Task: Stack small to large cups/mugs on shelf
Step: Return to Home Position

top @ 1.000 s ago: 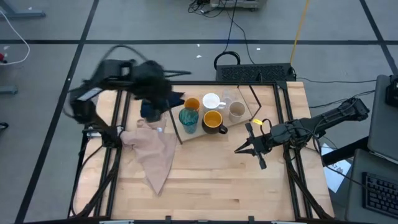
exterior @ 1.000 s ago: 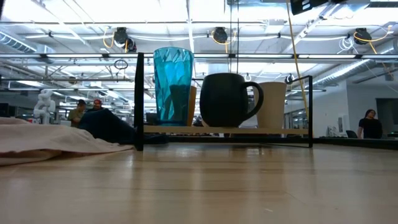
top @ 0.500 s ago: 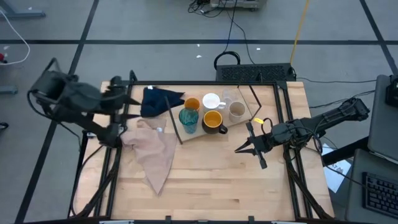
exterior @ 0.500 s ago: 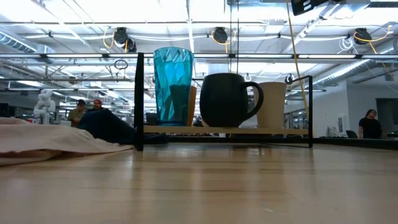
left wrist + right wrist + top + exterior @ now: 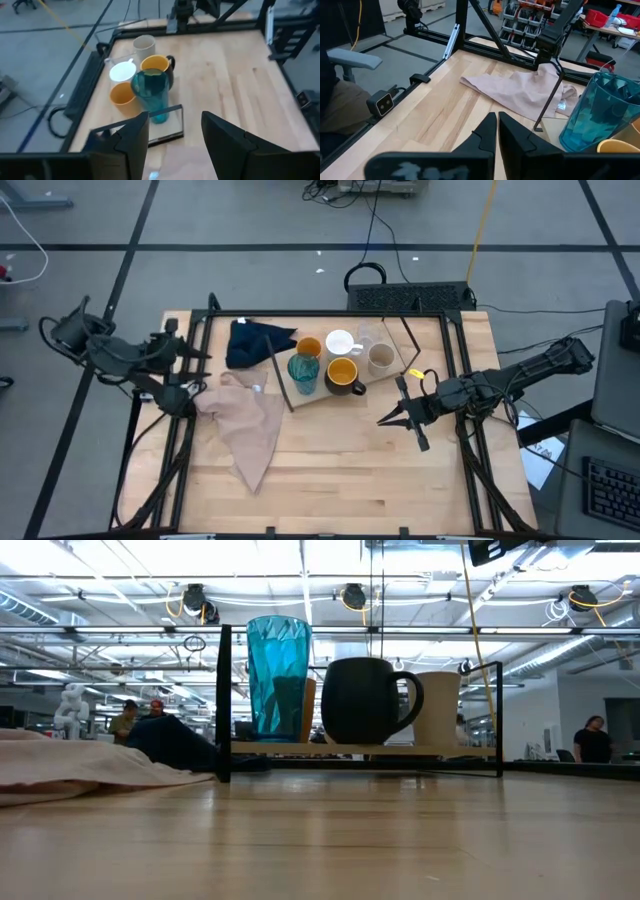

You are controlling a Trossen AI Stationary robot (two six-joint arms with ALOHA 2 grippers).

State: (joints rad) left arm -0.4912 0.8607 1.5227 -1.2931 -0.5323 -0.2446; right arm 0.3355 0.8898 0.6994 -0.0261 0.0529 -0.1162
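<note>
Several cups stand upright on their bases on the light-wood shelf (image 5: pixel 395 340) at the table's far middle. They are a teal tumbler (image 5: pixel 303 372), a small orange cup (image 5: pixel 309 347), a white mug (image 5: pixel 341 342), a clear cup (image 5: pixel 366 338), a grey-beige cup (image 5: pixel 381 358) and a dark mug with an orange inside (image 5: pixel 343 374). My left gripper (image 5: pixel 198 350) stands open at the table's left edge, well left of the shelf, with nothing between its fingers (image 5: pixel 132 142). My right gripper (image 5: pixel 385 418) is shut and holds nothing, hovering right of the shelf's near corner.
A dark blue cloth (image 5: pixel 255 340) lies by the shelf's left end, and a pinkish-beige cloth (image 5: pixel 250 420) is spread in front of it. Black frame rails (image 5: pixel 170 430) run along the table's sides. Bare wood (image 5: pixel 350 480) fills the near half. People stand far off in the room (image 5: pixel 595 738).
My left arm has swung away from above the dark blue cloth and the shelf's left end, back toward the table's left edge. Its gripper has stayed open. The cups and cloths have not moved.
</note>
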